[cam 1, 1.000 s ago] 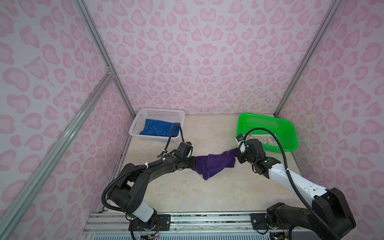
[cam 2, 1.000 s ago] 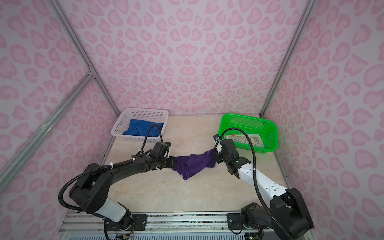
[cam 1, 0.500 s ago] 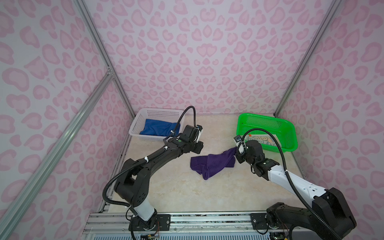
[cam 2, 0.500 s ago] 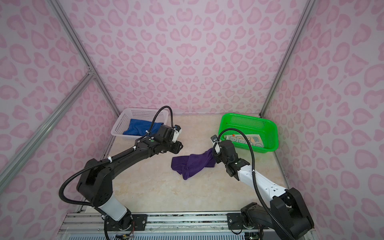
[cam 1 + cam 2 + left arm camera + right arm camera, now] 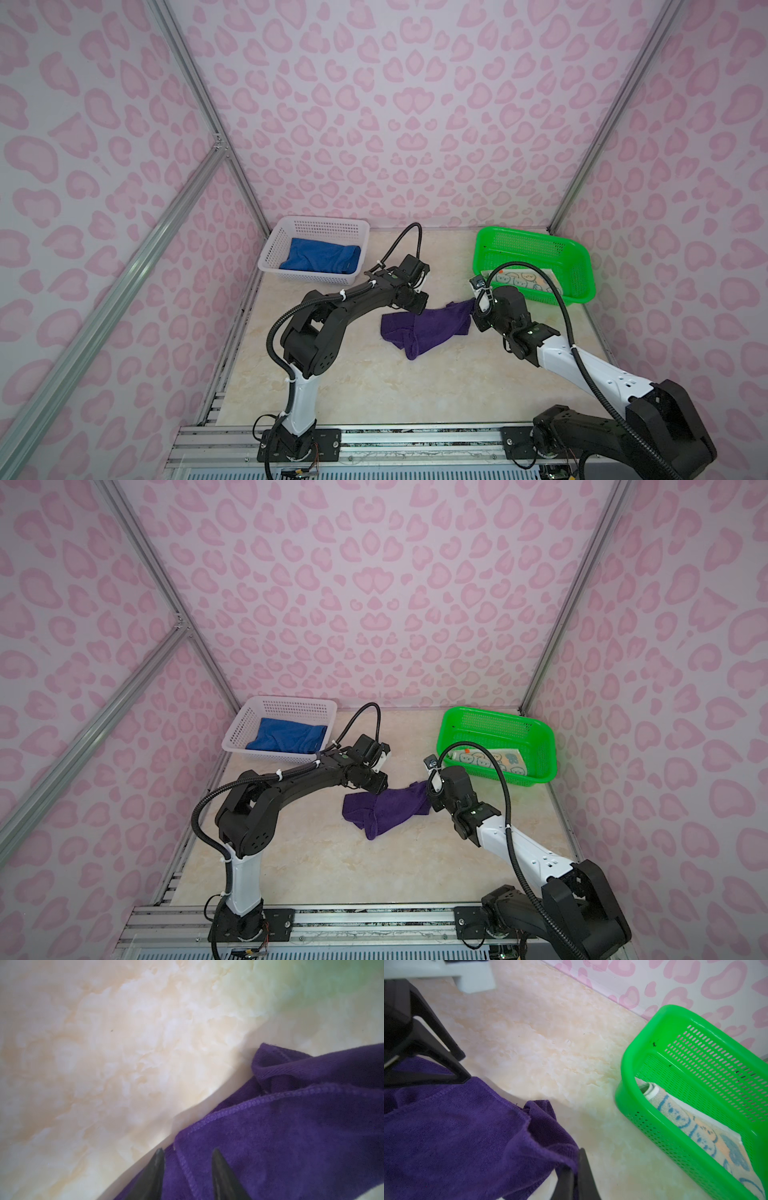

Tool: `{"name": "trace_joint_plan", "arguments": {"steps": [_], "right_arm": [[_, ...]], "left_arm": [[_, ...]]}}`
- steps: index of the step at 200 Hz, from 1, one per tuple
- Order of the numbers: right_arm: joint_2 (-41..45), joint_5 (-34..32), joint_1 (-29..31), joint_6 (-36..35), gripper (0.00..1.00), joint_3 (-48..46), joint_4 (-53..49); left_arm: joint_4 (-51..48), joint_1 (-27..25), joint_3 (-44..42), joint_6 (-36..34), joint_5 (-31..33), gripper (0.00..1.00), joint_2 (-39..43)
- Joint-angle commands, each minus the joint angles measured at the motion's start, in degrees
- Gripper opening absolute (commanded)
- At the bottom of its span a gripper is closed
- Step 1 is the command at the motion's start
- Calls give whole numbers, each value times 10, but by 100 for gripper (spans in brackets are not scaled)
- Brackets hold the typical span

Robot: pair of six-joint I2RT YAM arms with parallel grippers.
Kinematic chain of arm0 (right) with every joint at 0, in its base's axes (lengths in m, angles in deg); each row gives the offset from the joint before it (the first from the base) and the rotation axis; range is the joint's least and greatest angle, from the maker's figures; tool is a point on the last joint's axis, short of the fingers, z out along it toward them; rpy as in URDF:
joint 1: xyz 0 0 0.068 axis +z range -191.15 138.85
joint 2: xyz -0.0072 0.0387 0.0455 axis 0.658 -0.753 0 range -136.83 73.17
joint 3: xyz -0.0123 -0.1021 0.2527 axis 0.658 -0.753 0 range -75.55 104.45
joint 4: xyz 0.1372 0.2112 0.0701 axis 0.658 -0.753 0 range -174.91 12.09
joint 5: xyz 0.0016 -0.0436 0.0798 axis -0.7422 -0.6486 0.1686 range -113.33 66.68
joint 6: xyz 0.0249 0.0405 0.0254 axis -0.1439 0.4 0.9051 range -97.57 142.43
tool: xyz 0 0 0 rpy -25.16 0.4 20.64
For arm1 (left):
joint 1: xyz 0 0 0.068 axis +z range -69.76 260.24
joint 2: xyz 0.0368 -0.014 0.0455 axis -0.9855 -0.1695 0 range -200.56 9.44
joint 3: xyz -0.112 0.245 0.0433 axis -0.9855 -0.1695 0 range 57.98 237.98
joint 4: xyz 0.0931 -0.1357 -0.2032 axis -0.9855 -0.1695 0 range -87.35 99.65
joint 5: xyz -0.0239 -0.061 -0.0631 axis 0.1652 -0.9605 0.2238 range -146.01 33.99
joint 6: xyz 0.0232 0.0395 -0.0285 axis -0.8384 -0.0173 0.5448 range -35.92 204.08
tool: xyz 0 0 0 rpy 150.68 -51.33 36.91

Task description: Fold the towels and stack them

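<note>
1. I saw the dark purple terry towel [image 5: 424, 328] lying crumpled on the cream marble-pattern tabletop [image 5: 374, 386], about in the middle between the two arms, in both top views
2. The right gripper [image 5: 477, 318] was closed on the corner of this towel nearest to the green basket. In the right wrist view the cloth was pinched between its two black fingers [image 5: 584, 1167]
3. The left gripper [image 5: 188, 1150] stood open. Its two dark pointed fingertips were apart, and the stitched hem of the purple towel ran between them. Whether the tips pressed on the cloth or only hovered just above it, I could not tell
4. In a top view the left gripper was at the far edge of the towel, and the right gripper was at the towel's right end
5. The royal blue terry towel [image 5: 320, 259] lay loosely folded inside the white perforated plastic basket [image 5: 324, 228], at the far left corner of the table
6. The pale rabbit-print terry towel [image 5: 708, 1134] lay inside the green perforated plastic basket [image 5: 528, 249], at the far right. The right arm and its cable covered part of it in the top views, and I could not read any lettering on it
</note>
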State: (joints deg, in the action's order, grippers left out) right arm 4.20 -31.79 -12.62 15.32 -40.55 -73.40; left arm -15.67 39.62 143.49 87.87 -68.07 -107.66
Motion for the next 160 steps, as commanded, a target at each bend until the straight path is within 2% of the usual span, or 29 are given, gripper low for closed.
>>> {"name": "trace_joint_plan", "arguments": {"steps": [1,19,22,49,67,82,123,148,160], "right_arm": [[-3,9,1,5,0,-5,16],[-1,12,1,8,0,-5,18],[-1,13,1,8,0,-6,18],[0,14,0,10,0,-10,27],[-2,14,1,10,0,-10,30],[-4,14,1,11,0,-11,31],[-4,16,1,14,0,-10,31],[-7,17,0,14,0,-8,30],[-11,18,0,14,0,-7,30]], "left_arm": [[-5,-2,18,22,4,39,-26],[-4,-3,22,29,-2,37,-39],[-4,-3,22,30,-2,33,-40],[-7,-4,23,32,0,22,-42],[-9,-4,22,33,2,9,-42],[-9,-4,21,33,-1,2,-39],[-11,-4,20,33,11,3,-31],[-15,-5,15,49,51,29,-17],[-15,-4,11,60,62,34,-8]]}}
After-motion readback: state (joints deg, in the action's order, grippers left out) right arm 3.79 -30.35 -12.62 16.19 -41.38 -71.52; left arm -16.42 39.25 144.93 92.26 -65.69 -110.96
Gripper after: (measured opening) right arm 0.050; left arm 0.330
